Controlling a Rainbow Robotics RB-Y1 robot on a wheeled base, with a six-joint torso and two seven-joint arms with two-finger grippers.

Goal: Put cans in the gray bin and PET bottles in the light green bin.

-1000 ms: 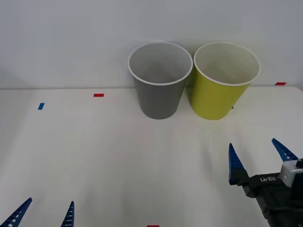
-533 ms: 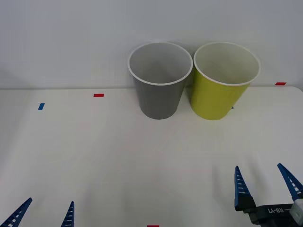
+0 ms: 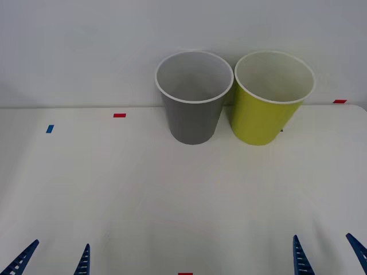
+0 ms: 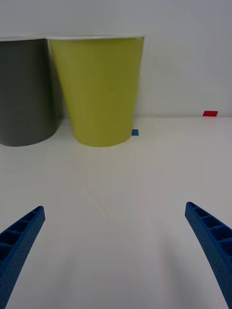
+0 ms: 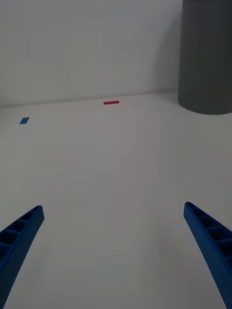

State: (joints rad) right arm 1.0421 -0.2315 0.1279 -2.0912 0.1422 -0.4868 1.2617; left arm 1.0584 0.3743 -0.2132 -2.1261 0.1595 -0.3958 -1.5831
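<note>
Lab test setup, plain white table (image 3: pixel 114 189), tape markers (image 3: pixel 119 115), blank wall (image 3: pixel 86 46)

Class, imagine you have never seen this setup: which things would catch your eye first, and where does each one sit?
Two tall bins stand side by side at the far edge of the white table: the gray bin on the left and the light green bin on the right. At the near edge, the left gripper and right gripper sit low with open jaws, holding nothing.

No legible text or labels
</note>
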